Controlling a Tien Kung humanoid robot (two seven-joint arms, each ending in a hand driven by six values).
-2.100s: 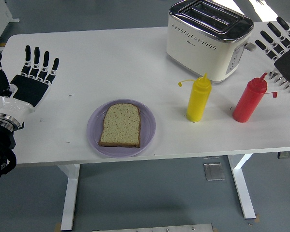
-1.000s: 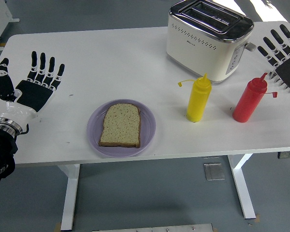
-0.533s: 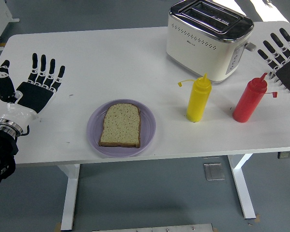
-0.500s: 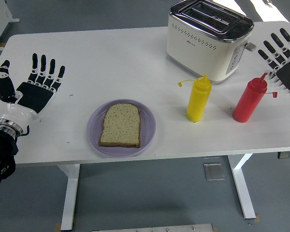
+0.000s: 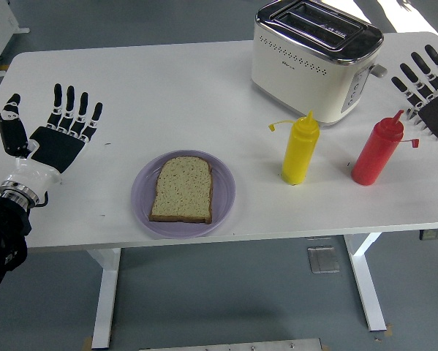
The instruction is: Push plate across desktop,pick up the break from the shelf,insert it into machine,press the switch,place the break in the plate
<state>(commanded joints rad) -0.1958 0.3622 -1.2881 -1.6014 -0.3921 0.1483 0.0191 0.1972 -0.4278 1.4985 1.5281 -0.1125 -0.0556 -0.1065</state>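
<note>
A slice of bread [image 5: 182, 189] lies flat on a lilac plate [image 5: 142, 197] near the table's front edge. A cream toaster [image 5: 314, 58] with two empty top slots stands at the back right, its lever [image 5: 378, 71] on the right end. My left hand [image 5: 50, 131] is open, fingers spread, palm up over the table's left side, well left of the plate. My right hand [image 5: 431, 91] is open at the right edge, just right of the toaster and apart from it.
A yellow squeeze bottle [image 5: 300, 148] and a red squeeze bottle [image 5: 377, 151] stand in front of the toaster, right of the plate. The white table [image 5: 175, 95] ends just below the plate.
My left hand has drifted right toward the plate and turned a little. My right hand has barely moved. Bread and plate have not moved.
</note>
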